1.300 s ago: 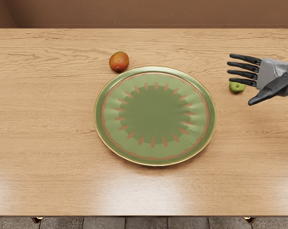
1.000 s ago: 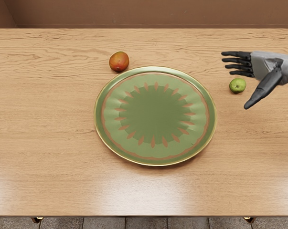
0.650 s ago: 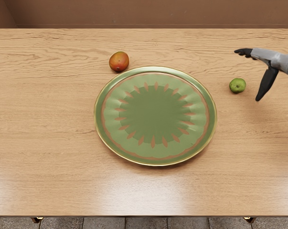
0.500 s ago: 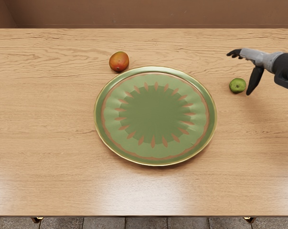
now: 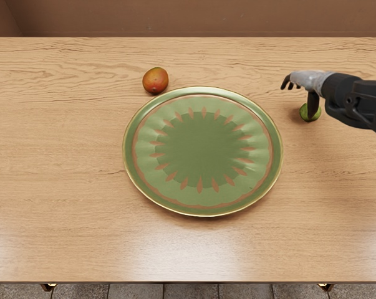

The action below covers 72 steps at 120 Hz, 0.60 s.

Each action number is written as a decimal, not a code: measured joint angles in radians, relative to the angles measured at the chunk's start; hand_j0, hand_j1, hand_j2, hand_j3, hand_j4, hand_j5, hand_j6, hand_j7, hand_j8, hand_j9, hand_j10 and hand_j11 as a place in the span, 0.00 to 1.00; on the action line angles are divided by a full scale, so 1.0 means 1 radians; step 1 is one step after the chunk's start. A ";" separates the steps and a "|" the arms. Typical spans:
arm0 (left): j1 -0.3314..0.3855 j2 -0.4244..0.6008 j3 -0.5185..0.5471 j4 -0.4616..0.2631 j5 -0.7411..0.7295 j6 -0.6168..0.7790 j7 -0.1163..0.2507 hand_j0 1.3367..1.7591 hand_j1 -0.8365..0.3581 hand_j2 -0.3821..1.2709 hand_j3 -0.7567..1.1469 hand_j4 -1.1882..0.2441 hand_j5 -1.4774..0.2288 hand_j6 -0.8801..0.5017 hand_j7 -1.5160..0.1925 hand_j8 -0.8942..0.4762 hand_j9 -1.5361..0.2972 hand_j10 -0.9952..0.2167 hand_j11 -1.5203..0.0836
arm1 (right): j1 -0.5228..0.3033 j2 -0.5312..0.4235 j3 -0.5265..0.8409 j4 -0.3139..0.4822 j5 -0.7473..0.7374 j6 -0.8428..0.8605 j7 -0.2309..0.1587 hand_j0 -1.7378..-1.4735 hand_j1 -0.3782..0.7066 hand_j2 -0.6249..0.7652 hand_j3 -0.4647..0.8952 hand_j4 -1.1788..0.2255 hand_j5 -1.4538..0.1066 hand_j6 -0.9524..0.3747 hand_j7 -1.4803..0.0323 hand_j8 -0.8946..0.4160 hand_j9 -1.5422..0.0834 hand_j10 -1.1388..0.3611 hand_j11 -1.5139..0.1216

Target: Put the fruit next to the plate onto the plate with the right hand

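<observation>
Right hand (image 5: pixel 305 81), open and empty, is hovering over the green fruit (image 5: pixel 304 114) near the right edge of the table (image 5: pixel 337 199) (probably light, roll-prone; pinch its sides)

Glossy plate (image 5: pixel 144 118) with gold rim on grainy wooden table (image 5: pixel 63 156).

One table (image 5: pixel 63 187), one plate (image 5: pixel 203 151), one right hand (image 5: pixel 306 80) and two fruits: a reddish fruit (image 5: pixel 155 80) and a green fruit (image 5: pixel 304 114).

Mango (image 5: pixel 155 80) lies just behind the plate (image 5: pixel 202 149), small fruit (image 5: pixel 304 114) to its right
</observation>
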 joint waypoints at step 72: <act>0.000 0.000 0.000 0.000 0.000 0.000 0.000 0.76 0.99 0.23 0.40 0.83 0.86 0.63 0.89 0.65 0.84 0.82 0.95 | -0.096 0.062 -0.027 -0.115 0.013 -0.121 0.001 0.30 0.44 0.40 0.34 0.57 0.62 0.43 0.65 0.39 0.65 0.51 0.62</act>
